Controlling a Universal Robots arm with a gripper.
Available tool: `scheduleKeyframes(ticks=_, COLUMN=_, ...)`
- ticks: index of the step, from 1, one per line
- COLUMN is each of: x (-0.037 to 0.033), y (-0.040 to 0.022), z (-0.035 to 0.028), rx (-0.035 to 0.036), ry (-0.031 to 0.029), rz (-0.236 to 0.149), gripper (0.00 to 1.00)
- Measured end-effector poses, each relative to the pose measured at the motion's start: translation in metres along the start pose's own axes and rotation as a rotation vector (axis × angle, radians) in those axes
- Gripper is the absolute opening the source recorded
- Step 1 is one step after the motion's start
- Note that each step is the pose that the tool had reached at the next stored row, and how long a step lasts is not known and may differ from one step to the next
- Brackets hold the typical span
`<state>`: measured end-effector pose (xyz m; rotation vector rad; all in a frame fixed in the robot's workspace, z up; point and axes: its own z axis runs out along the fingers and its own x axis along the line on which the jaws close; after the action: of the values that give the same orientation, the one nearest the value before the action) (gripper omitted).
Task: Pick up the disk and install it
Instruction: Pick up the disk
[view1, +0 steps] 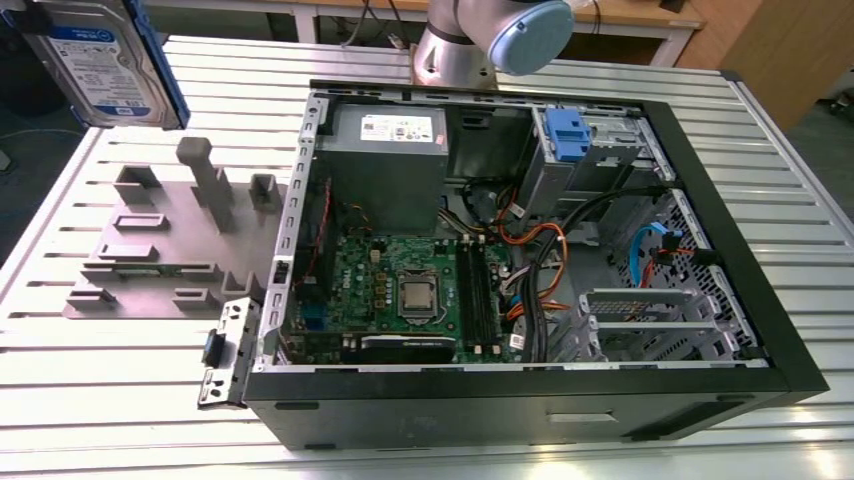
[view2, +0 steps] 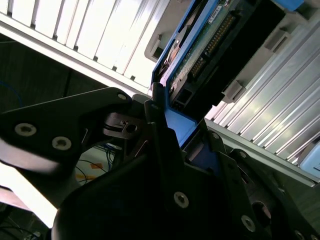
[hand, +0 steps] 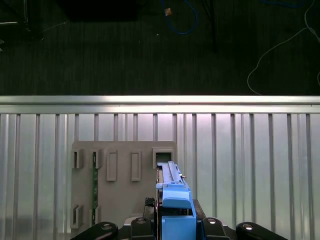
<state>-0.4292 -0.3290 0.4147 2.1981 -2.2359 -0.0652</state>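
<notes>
Disk (view1: 96, 65): a flat rectangular silver hard drive with a white-and-blue label and blue plastic rails.

Exterior view: it hangs in the air, clear of the grey moulded fixture plate (view1: 147, 255), above it and beyond its far edge. The label faces the camera. The long axis is near upright with a slight tilt. Its upper end is cut off by the picture's edge, so the grip cannot be read here. The black open computer case (view1: 507, 410) lies just beside the plate, on the exterior view's right. Judged from here, the disk is up and to the left of the case, and the two are well apart. All of it rests on a slatted aluminium table (view1: 774, 150).

First wrist view: the disk appears edge-on as a narrow blue strip. Its long axis runs straight out from the black gripper (hand: 176, 226) toward the plate below. One plate slot (hand: 162, 157), in line with the disk's far end, looks vacant. How high the disk hangs above the plate is hard to judge.

Second wrist view: the black fingers (view2: 162, 135) are closed on the blue rail at one short end, pinching the disk. The green circuit board (view2: 195, 55) and the connector edge are at the gripped end, next to the fingers. The far end runs out of frame, and the contact faces are hidden behind the rail.
</notes>
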Motion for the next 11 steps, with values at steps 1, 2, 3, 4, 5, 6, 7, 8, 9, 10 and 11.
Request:
scheduleKeyframes(ticks=1, x=0.0000, y=0.0000, z=-0.0002, rx=0.0000, ry=0.0000, rz=0.000, gripper=0.36)
scheduleKeyframes(ticks=2, x=0.0000, y=0.0000, z=-0.0004, rx=0.0000, ry=0.0000, rz=0.000, gripper=0.36)
scheduleKeyframes(ticks=3, x=0.0000, y=0.0000, z=-0.0006, rx=0.0000, ry=0.0000, rz=0.000, gripper=0.36)
scheduleKeyframes(ticks=4, x=0.0000, y=0.0000, z=-0.0012, rx=0.0000, ry=0.0000, rz=0.000, gripper=0.36)
scheduleKeyframes(ticks=5, x=0.0000, y=0.0001, z=-0.0019, rx=-0.0001, ry=0.0000, rz=0.000, gripper=0.36)
scheduleKeyframes(ticks=6, x=0.0000, y=0.0001, z=-0.0021, rx=-0.0001, ry=0.0000, rz=0.000, gripper=0.36)
scheduleKeyframes(ticks=7, x=0.0000, y=0.0001, z=-0.0022, rx=0.0000, ry=0.0000, rz=0.000, gripper=0.36)
scheduleKeyframes(ticks=8, x=0.0000, y=0.0001, z=-0.0025, rx=-0.0001, ry=0.0000, rz=0.000, gripper=0.36)
scheduleKeyframes(ticks=9, x=0.0000, y=0.0001, z=-0.0028, rx=-0.0001, ry=0.0000, rz=0.000, gripper=0.36)
scheduleKeyframes(ticks=10, x=-0.0001, y=0.0001, z=-0.0031, rx=-0.0001, ry=0.0001, rz=0.000, gripper=0.36)
scheduleKeyframes(ticks=11, x=-0.0001, y=0.0001, z=-0.0036, rx=-0.0002, ry=0.0001, rz=0.000, gripper=0.36)
